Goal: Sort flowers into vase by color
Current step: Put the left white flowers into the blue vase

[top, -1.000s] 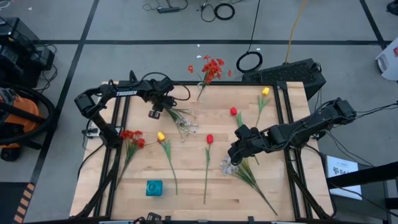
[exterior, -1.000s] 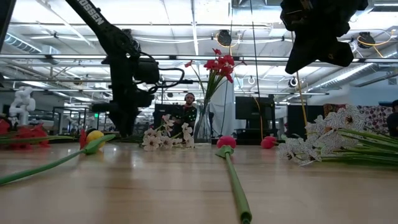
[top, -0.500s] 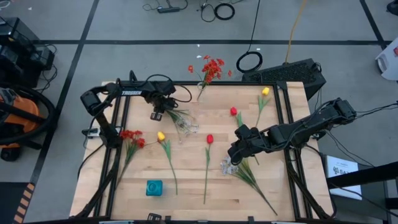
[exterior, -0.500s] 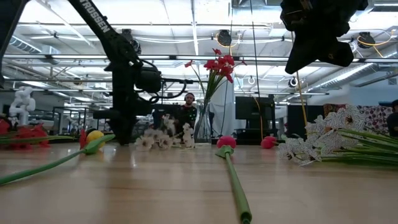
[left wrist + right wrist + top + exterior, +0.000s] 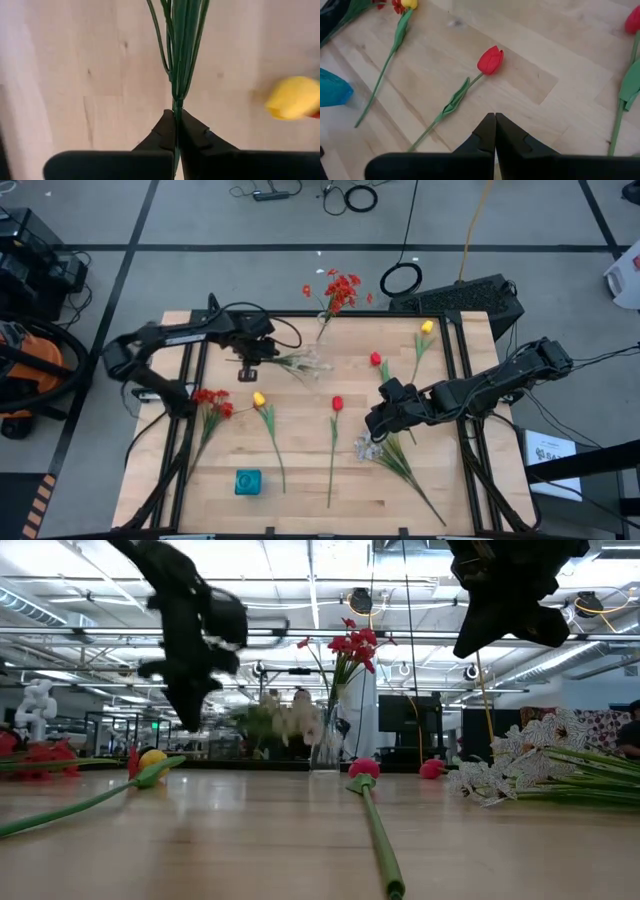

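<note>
My left gripper (image 5: 268, 360) is shut on a spray of white flowers (image 5: 308, 364), which the low view shows blurred in the air (image 5: 285, 720) beside the glass vase (image 5: 322, 330) of red flowers (image 5: 340, 290). My right gripper (image 5: 377, 430) hangs shut and empty (image 5: 495, 121) over a second white spray (image 5: 378, 448). On the table lie two red tulips (image 5: 337, 402) (image 5: 376, 359), two yellow tulips (image 5: 259, 398) (image 5: 427, 327) and a red cluster (image 5: 210, 399). My left gripper pinches the white spray's bundled green stems (image 5: 176, 106) between its two fingers, near the stems' bare end. The fingers come from the table's left, pointing nearly straight down, and the stems run straight on beyond the fingertips. The spray is lifted clear, blossoms toward the vase.
A teal cube (image 5: 248, 482) sits near the front left. A black frame (image 5: 300, 314) rims the wooden table. The vase stands at the far edge, mid table. Bare wood lies between the tulips at the middle front.
My left gripper has shut on the white spray's stems and risen with it. The spray has left the table and swung round, its blossoms now nearer the vase.
</note>
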Controlling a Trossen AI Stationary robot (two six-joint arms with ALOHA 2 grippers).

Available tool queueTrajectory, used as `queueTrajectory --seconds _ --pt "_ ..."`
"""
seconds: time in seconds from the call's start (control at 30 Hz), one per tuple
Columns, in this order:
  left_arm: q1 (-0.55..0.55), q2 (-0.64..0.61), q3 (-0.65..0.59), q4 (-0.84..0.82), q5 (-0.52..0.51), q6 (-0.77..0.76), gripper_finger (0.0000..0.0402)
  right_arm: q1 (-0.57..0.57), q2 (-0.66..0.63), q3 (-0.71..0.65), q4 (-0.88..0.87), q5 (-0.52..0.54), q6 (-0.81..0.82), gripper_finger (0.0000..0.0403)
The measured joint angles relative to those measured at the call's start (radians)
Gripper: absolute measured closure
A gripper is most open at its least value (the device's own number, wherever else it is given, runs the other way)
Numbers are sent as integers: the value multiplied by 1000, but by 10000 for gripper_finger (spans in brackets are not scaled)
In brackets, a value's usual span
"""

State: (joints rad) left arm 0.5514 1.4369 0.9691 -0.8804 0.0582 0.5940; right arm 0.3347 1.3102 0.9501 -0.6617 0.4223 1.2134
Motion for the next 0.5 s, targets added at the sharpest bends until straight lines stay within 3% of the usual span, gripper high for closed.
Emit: queueTrajectory --seconds 0.17,0.33,0.43,0.5 --pt "-49 -216 0 5 123 -135 399 0 0 0 0 0 5 403" --pt "-111 -430 0 161 258 -467 399 0 0 0 0 2 -29 403" --pt "-190 -530 0 290 248 -660 399 0 0 0 0 2 -56 403" --pt "-268 -581 0 362 180 -760 399 0 0 0 0 2 -75 403"
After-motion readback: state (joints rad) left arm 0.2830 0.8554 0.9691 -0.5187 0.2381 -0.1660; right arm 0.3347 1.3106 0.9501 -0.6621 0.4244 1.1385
